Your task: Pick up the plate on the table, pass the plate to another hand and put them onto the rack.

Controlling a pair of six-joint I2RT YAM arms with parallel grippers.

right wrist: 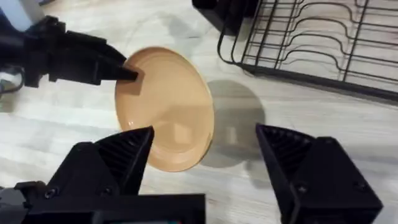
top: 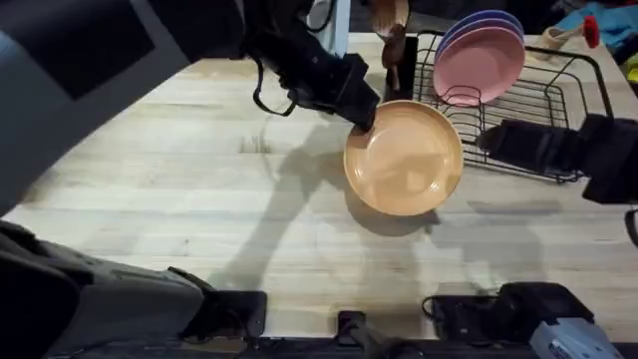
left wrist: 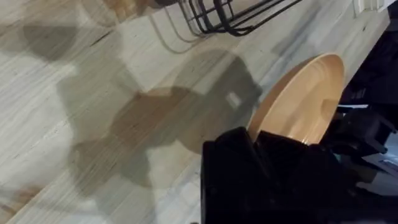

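The orange-tan plate (top: pixel 404 158) hangs tilted above the table (top: pixel 179 179), casting a shadow below it. My left gripper (top: pixel 364 118) is shut on its upper-left rim; the left wrist view shows the plate (left wrist: pixel 301 102) edge-on rising from that gripper (left wrist: pixel 280 142). To the plate's right, my right gripper (top: pixel 490 140) hovers in front of the black wire rack (top: pixel 528 105). In the right wrist view this gripper (right wrist: pixel 205 155) stands open, the plate (right wrist: pixel 165 109) just ahead between the finger lines and untouched, the left gripper (right wrist: pixel 127 73) pinching its far rim.
A pink plate (top: pixel 478 62) and a purple one behind it stand in the rack's left slots. A black holder with wooden utensils (top: pixel 392 40) sits at the rack's left end. Bare tabletop spreads left of and in front of the plate.
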